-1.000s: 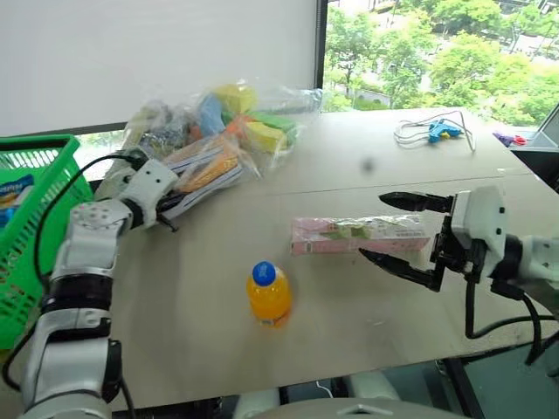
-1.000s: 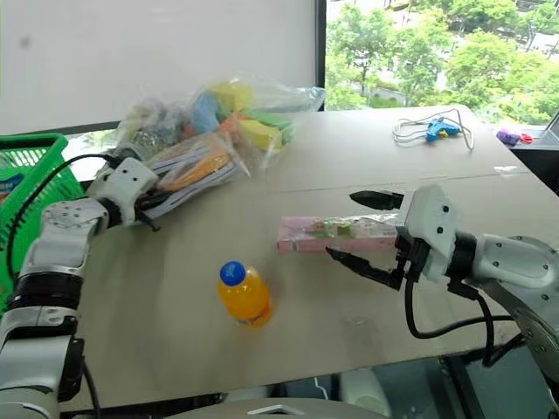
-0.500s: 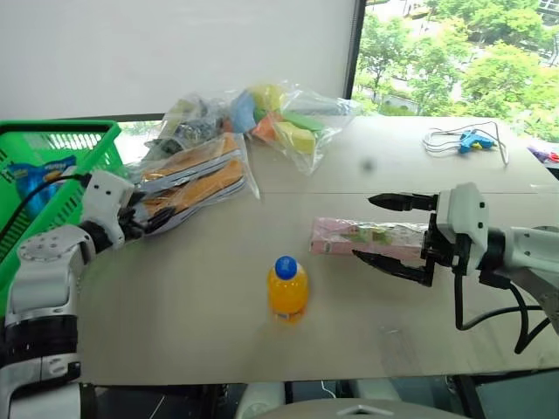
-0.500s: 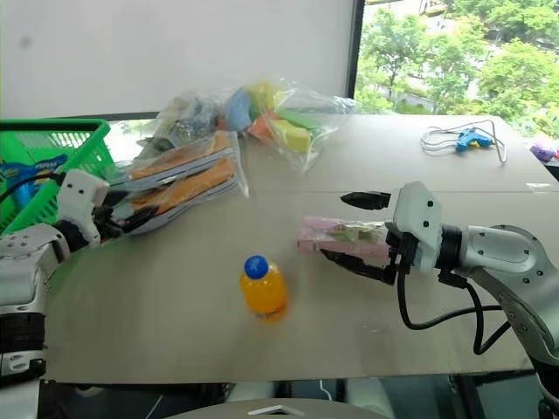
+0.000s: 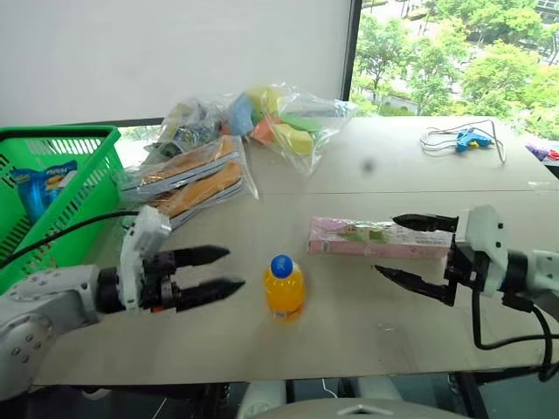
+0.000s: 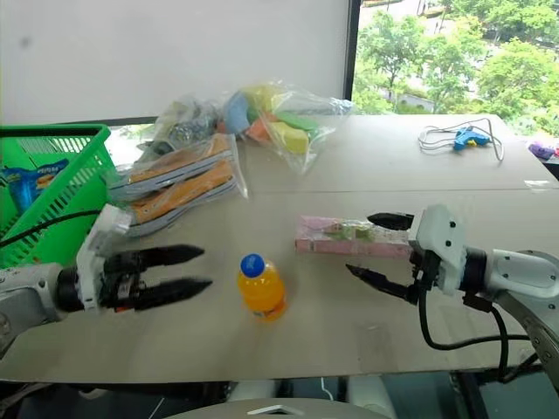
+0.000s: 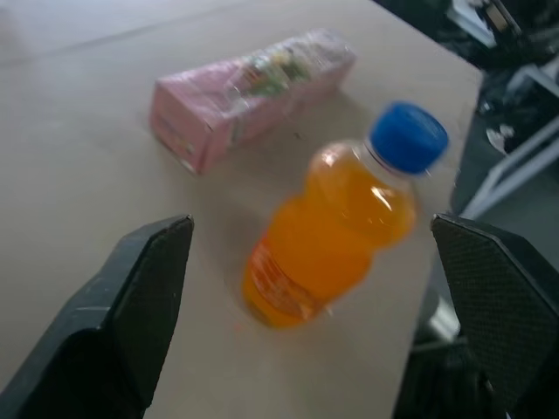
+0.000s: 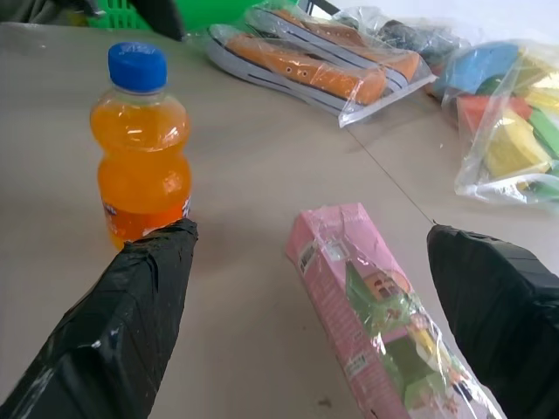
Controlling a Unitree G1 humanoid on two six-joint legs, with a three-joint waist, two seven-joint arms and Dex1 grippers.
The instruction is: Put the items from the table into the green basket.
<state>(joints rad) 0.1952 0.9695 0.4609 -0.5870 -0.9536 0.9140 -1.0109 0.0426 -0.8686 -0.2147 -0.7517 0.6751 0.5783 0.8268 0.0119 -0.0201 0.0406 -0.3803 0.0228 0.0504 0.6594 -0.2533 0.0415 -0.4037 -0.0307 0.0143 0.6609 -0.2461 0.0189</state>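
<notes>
The small orange bottle (image 5: 285,288) with a blue cap stands upright near the table's (image 5: 349,327) front. My left gripper (image 5: 236,267) is open just left of it, fingers pointing at it with nothing between them. The long pink box (image 5: 367,237) lies flat to the bottle's right. My right gripper (image 5: 386,245) is open, its fingers (image 8: 131,288) standing either side of the box's right end without closing on it. The bag of orange-and-white shoes (image 5: 196,175) and clear bags of colourful pieces (image 5: 284,122) lie at the back left. The green basket (image 5: 61,135) stands at the far left.
A blue packet (image 5: 48,179) lies inside the basket. A blue tool with a looped cable (image 5: 463,138) rests at the table's back right. Bare tabletop stretches between the bottle and the front edge.
My left gripper let go of the shoe bag, opened, and swung up and toward the front to face the bottle. My right gripper sank slightly by the pink box.
</notes>
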